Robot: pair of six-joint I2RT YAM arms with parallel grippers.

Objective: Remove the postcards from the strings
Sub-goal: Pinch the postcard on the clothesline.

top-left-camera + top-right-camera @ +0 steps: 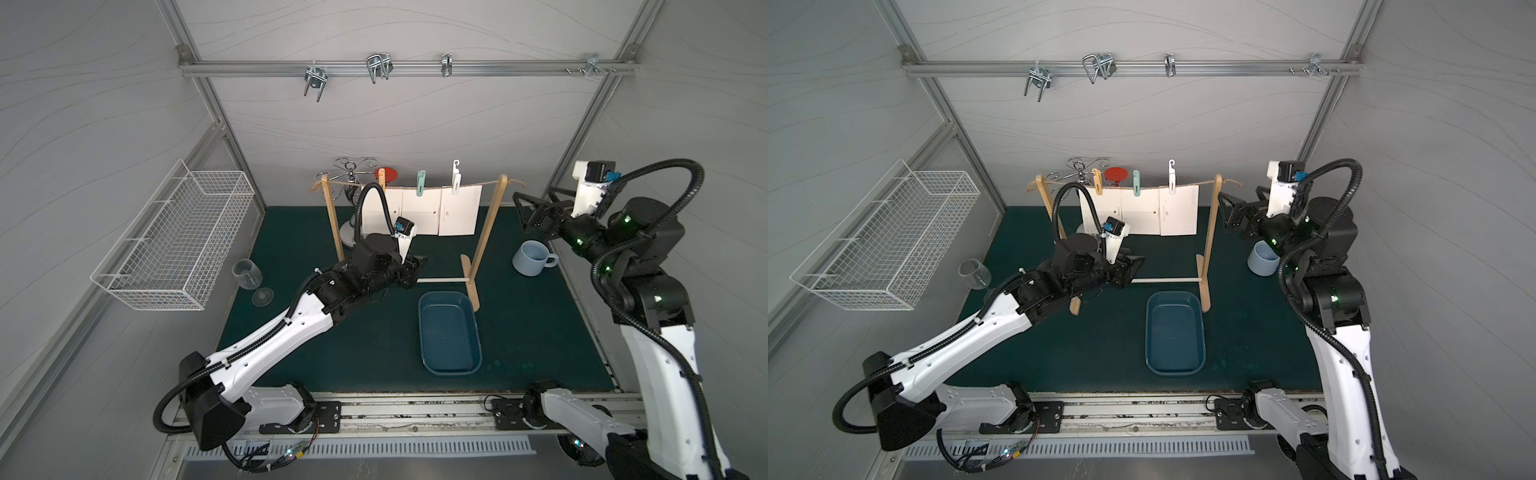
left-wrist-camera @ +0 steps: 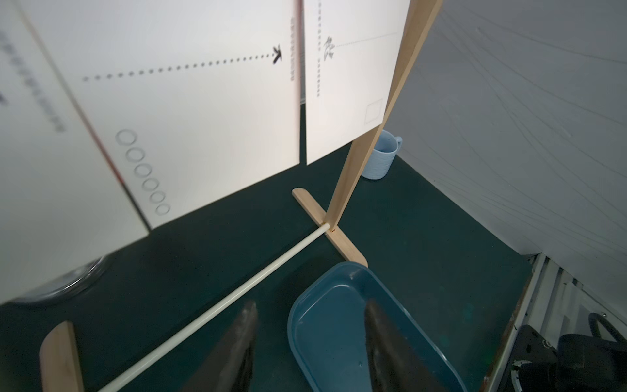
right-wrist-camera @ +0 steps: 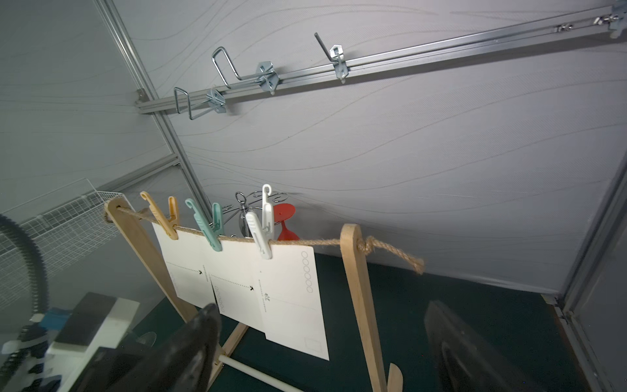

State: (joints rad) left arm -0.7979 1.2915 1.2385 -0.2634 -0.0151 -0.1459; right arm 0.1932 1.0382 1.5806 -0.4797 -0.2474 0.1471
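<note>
On the far twine (image 3: 305, 241), three white postcards (image 3: 295, 298) pegged side by side; left gripper (image 2: 311, 303) low before them, jaws parted, empty; right gripper (image 3: 321, 307) to their right, jaws wide, empty.

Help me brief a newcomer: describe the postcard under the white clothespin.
Find the pale wooden rack on the dark green mat, tan jute twine strung across its top. Of three white paper postcards hanging there, it is the end postcard nearest the light blue mug, pinned by the only white plastic clothespin.
</note>
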